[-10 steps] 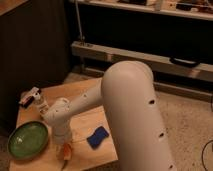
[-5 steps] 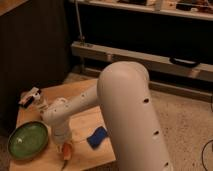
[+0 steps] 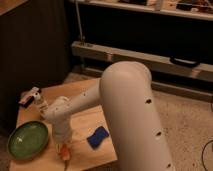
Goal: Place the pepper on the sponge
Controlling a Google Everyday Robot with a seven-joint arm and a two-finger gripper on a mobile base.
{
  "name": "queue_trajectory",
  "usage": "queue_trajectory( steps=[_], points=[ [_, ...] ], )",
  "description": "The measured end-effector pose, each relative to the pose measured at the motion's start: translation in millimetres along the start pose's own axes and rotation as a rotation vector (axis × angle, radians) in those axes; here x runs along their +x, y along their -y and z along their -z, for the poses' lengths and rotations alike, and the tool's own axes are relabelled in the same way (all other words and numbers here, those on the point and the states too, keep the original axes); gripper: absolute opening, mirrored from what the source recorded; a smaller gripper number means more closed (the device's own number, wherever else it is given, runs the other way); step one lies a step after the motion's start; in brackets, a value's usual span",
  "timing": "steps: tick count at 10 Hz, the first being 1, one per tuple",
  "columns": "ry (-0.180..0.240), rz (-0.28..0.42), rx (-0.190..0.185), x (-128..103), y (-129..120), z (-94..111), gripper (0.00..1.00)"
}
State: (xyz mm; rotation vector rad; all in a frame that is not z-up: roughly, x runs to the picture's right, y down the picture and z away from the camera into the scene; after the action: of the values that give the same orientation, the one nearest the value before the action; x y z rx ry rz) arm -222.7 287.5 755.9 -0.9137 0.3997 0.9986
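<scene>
Left of the sponge (image 3: 98,137), end effector (image 3: 63,148) at the pepper (image 3: 65,154).

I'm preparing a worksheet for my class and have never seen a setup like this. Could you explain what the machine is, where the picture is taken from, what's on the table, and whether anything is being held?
The big white shape is a robot arm, and it fills much of the view. There is only one camera, looking down past the arm at a small wooden table. Where the camera is mounted I can't say. At the arm's tip is a two-finger gripper, lowered at the table's near edge right onto an orange pepper. Whether it actually grips the pepper can't be made out. To the pepper's right in the picture lies a dark-blue sponge, apart from it. To its left sits a green bowl, and near the far left corner stands a small white bottle.
</scene>
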Motion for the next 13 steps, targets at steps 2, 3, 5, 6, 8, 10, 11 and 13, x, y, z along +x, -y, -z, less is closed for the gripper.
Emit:
queue_trajectory(
  steps=[2, 3, 5, 6, 8, 10, 11, 13],
  points=[
    [0.058, -0.022, -0.022, -7.2, 18.4, 34.2, 0.07],
    [0.093, -0.034, -0.035, -10.8, 29.5, 54.5, 0.07],
    [0.175, -0.064, -0.055, -19.3, 69.2, 98.4, 0.07],
    [0.194, -0.071, -0.056, -18.4, 86.4, 108.1, 0.07],
    [0.214, -0.080, -0.062, -6.7, 118.0, 113.6, 0.07],
    [0.203, -0.062, -0.061, 3.9, 125.7, 109.6, 0.07],
    [0.190, -0.056, -0.056, 13.8, 127.4, 105.9, 0.07],
    [0.156, -0.061, -0.040, 36.7, 141.1, 95.5, 0.07]
  ],
)
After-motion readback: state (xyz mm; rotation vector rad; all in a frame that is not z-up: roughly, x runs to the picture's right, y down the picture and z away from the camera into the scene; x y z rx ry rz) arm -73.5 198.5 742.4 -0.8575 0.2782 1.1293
